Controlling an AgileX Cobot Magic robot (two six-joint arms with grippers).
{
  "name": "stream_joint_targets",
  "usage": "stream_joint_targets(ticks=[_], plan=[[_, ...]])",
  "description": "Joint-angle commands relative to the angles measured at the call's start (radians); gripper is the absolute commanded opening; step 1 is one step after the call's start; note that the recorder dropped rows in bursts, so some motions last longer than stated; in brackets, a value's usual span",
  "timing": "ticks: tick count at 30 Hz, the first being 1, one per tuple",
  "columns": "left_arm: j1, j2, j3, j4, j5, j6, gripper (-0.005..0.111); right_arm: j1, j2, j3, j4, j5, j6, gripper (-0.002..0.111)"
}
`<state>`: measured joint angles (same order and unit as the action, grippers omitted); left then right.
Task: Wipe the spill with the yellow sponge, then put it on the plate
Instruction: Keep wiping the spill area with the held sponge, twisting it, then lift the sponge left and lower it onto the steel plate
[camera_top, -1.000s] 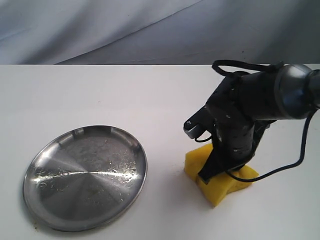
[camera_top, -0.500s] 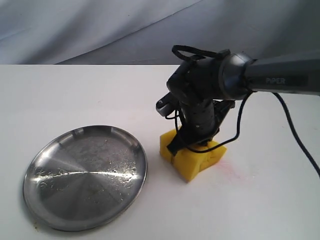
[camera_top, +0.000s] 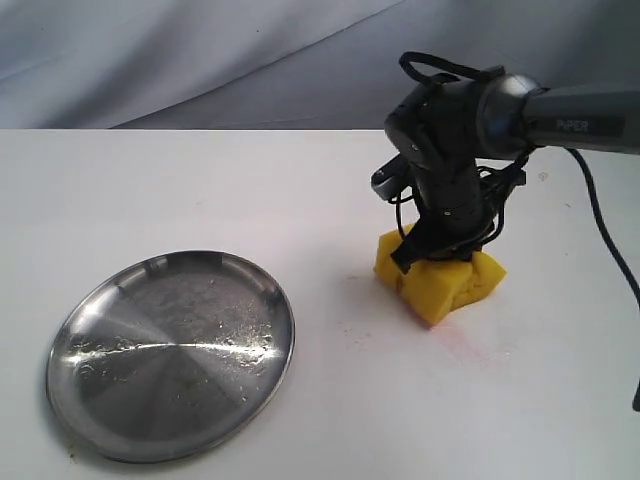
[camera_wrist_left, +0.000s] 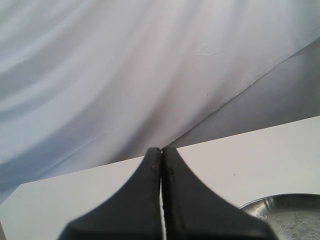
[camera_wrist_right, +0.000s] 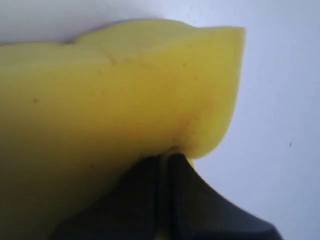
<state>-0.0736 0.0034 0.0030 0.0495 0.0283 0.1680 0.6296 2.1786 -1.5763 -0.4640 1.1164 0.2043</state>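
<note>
The yellow sponge (camera_top: 440, 282) rests pressed on the white table right of centre, pinched into a crease by my right gripper (camera_top: 432, 252), which is shut on it from above. Up close, the sponge (camera_wrist_right: 110, 105) fills the right wrist view, squeezed between the dark fingers (camera_wrist_right: 182, 195). Of the spill, only a faint pinkish smear (camera_top: 465, 345) shows on the table just in front of the sponge. The steel plate (camera_top: 170, 352) lies at the front left, holding nothing but streaks. My left gripper (camera_wrist_left: 161, 152) is shut on nothing; it does not appear in the exterior view, and a bit of plate rim (camera_wrist_left: 280, 202) shows beside it.
A grey cloth backdrop (camera_top: 250, 60) hangs behind the table's far edge. The right arm's black cable (camera_top: 610, 240) trails down at the right side. Bare white tabletop (camera_top: 330, 200) lies between plate and sponge.
The right gripper dragged the sponge left across the table, then back right and a little farther away. A faint pink smear now shows where the sponge passed. Plate unmoved.
</note>
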Motion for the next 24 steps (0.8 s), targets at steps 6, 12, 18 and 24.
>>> stream_joint_targets(ticks=[6, 12, 18, 24], plan=[[0.004, -0.003, -0.003, -0.007, -0.005, -0.009, 0.0, -0.002, -0.168, 0.268, 0.004, -0.059, -0.008, 0.0], [0.004, -0.003, -0.003, -0.007, -0.005, -0.009, 0.0, -0.001, -0.27, 0.424, 0.207, -0.184, -0.059, 0.0], [0.004, -0.003, -0.003, -0.007, -0.005, -0.009, 0.0, 0.002, -0.322, 0.469, 0.421, -0.258, -0.155, 0.0], [0.004, -0.003, -0.003, -0.007, -0.005, -0.009, 0.0, 0.086, -0.467, 0.461, 0.427, -0.387, -0.141, 0.0]])
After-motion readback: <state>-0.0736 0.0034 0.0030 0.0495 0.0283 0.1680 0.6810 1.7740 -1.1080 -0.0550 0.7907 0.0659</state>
